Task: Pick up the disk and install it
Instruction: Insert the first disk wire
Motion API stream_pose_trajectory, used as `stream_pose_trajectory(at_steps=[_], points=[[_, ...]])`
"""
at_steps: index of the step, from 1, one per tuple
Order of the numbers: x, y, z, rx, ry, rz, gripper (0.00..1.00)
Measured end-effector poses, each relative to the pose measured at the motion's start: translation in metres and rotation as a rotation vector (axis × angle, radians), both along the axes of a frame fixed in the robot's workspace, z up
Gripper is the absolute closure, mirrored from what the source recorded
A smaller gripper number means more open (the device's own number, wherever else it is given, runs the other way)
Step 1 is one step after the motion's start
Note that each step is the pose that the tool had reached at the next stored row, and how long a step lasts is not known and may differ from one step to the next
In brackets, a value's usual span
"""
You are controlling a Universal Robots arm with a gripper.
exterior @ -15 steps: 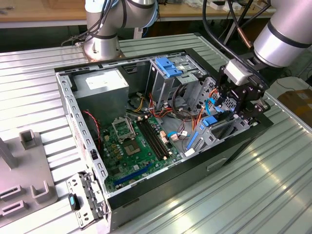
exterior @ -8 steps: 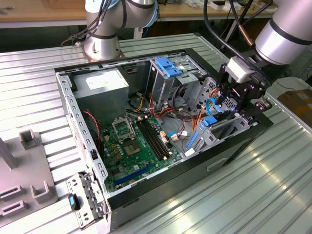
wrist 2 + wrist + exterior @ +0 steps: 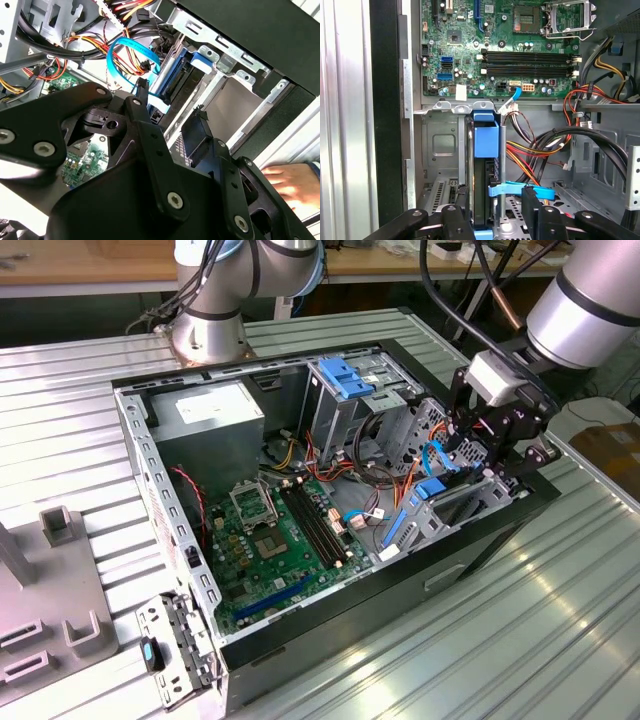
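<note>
Two fingers of the gripper are standing partway apart, and we are seeing them gripping nothing. We are finding the disk standing on its edge in the drive bay of the open computer case, between the fingers and just beside one of them. A person's hand is lying near the case.

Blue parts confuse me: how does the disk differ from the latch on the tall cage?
The disk is dark with blue rails; the latch is all blue. The disk stands on edge low in the case; the latch sits atop the cage. The gripper is at the disk, far from the latch. Both have bright blue plastic.
</note>
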State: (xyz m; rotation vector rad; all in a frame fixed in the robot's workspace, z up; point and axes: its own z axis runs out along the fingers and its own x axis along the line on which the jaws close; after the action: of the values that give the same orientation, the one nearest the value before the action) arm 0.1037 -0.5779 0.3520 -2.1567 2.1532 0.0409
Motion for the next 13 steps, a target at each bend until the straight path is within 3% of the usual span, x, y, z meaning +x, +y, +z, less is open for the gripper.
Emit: stream_pose_trajectory(at_steps=[9, 13], points=[[0.0001, 0.0, 0.0003, -0.0001, -0.0001, 0.004, 0.46], [0.0016, 0.0002, 0.0002, -0.0001, 0.0, 0.035, 0.46]])
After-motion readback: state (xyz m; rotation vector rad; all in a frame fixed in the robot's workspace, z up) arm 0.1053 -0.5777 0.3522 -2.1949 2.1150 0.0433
